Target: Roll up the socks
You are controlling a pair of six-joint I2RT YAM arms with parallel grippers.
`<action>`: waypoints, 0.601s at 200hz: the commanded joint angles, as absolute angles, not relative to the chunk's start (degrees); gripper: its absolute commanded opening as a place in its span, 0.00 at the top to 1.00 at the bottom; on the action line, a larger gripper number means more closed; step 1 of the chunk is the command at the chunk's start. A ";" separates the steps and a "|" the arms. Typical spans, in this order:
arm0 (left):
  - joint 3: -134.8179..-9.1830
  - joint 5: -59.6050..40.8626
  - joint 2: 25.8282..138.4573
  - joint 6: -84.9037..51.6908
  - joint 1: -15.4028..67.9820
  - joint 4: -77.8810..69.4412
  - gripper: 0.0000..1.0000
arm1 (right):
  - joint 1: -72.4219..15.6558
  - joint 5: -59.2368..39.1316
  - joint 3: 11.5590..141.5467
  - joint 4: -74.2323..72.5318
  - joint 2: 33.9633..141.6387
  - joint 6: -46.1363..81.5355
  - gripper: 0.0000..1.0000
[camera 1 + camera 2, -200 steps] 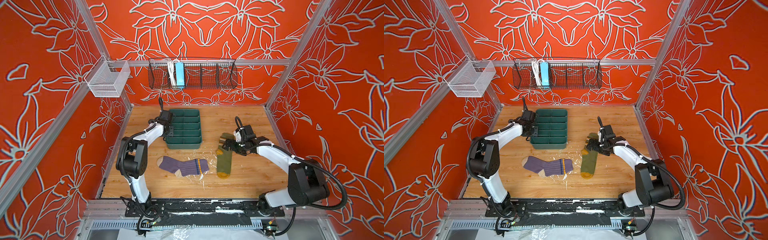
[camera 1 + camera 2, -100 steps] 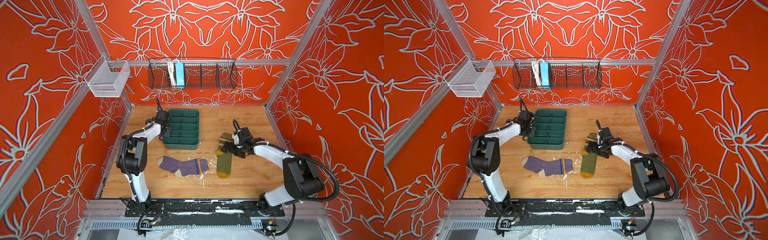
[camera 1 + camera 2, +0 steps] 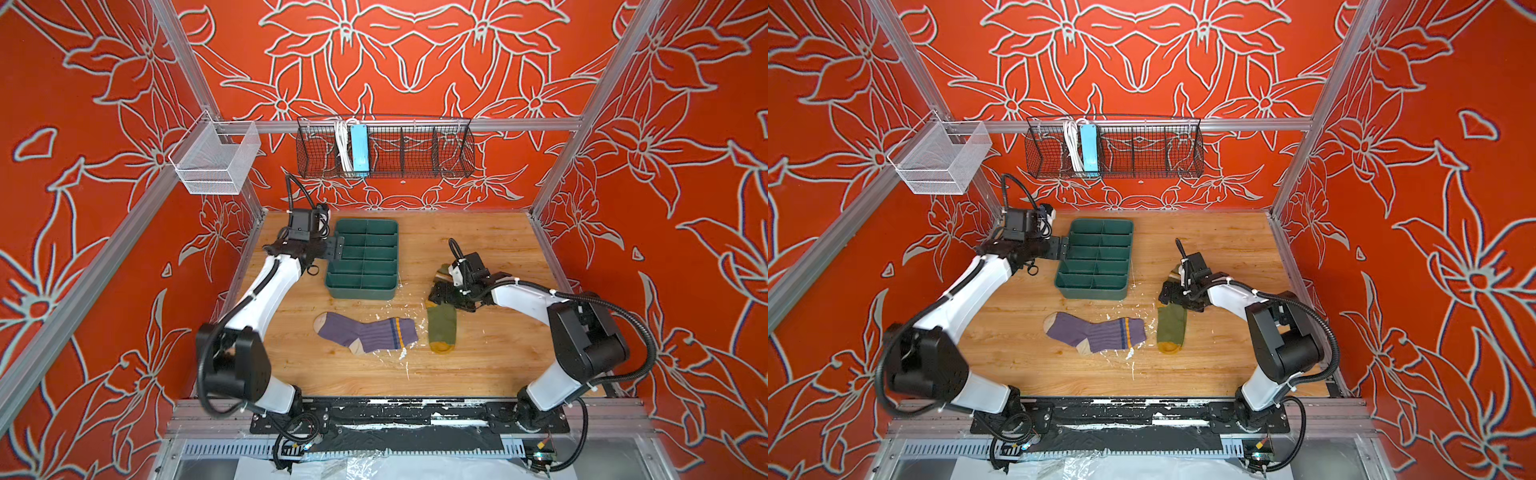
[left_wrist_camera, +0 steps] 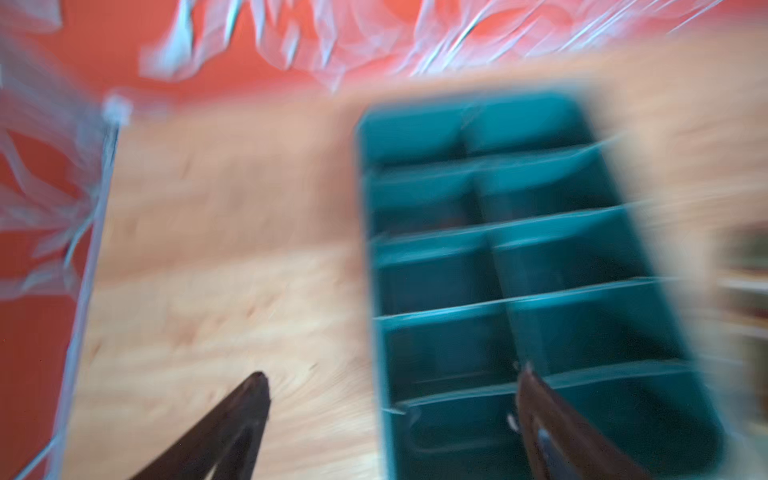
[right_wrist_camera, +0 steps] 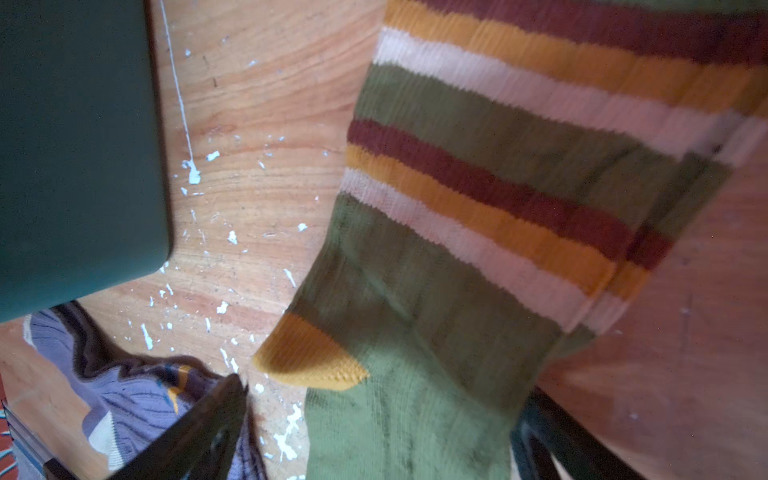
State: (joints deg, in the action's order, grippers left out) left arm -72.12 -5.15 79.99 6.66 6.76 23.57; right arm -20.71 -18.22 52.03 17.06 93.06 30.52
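The purple sock (image 3: 365,338) and the olive sock (image 3: 441,328) lie flat on the bench (image 3: 478,249) before the green tray (image 3: 360,287). The fingers of the left gripper (image 4: 392,374) stand wide astride the tray's side wall. Those of the right gripper (image 3: 441,294), also wide, straddle the olive sock.

Wooden table (image 3: 478,257) with a tray and two socks

A divided green tray (image 3: 365,293) sits toward the back left. In front of it a purple sock (image 3: 365,337) lies flat, a green sock (image 3: 441,326) just beside it on the right. White flecks (image 3: 402,354), possibly paint, dot the wood between them.
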 commanded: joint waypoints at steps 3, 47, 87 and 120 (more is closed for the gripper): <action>-66.76 -20.81 71.38 18.86 15.96 19.16 0.08 | -19.29 -16.39 54.33 22.46 87.83 30.85 0.02; -59.43 -5.49 70.93 42.33 45.17 15.95 0.08 | -7.28 -22.22 50.83 28.05 70.34 34.17 0.02; -53.42 2.34 78.56 46.60 62.05 14.19 0.11 | 5.80 -25.44 47.03 34.09 54.10 36.93 0.02; -50.78 6.49 86.51 43.39 67.26 8.36 0.16 | 8.72 -27.32 44.77 35.41 49.58 37.61 0.02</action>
